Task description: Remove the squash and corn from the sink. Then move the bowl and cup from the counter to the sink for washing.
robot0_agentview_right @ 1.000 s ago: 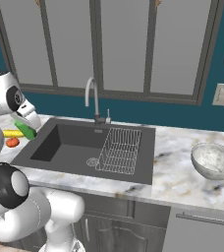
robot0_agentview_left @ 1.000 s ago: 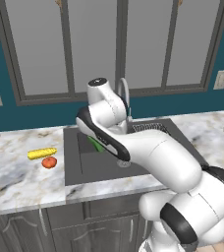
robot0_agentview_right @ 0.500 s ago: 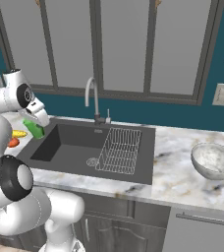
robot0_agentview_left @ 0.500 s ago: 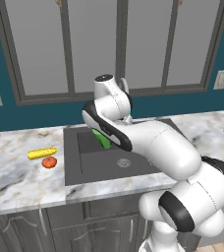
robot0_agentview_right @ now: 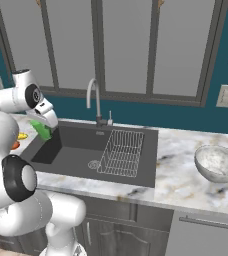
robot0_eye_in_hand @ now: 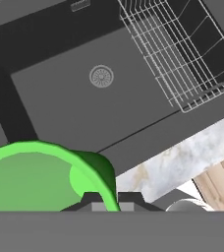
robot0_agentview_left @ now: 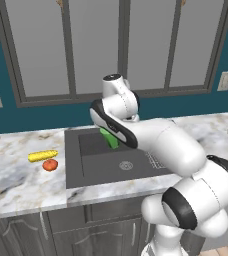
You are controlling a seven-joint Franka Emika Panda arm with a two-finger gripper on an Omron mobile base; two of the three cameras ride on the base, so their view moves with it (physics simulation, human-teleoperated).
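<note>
Green tapered tumbler cup [robot0_eye_in_hand: 40, 177] is what you're carrying: your hand [robot0_eye_in_hand: 105, 201] is pinched on its rim wall, one fingertip inside and one outside, and it hangs tilted over the left end of the dark grey rectangular sink [robot0_agentview_right: 76, 150]. Judge it light, stiff and smooth-walled, probably plastic, so a thin rim pinch can let it swing or slip; keep the motion gentle and lower it close to the basin floor before you let go. It shouldn't break if it drops a little.

The yellow corn cob [robot0_agentview_left: 42, 156] and small orange-red squash [robot0_agentview_left: 49, 165] lie on the marbled bench [robot0_agentview_left: 16, 180] left of the sink. The wide speckled stone-grey bowl [robot0_agentview_right: 219, 163] sits on the bench far right; it looks heavier, so take it by the rim wall.
</note>
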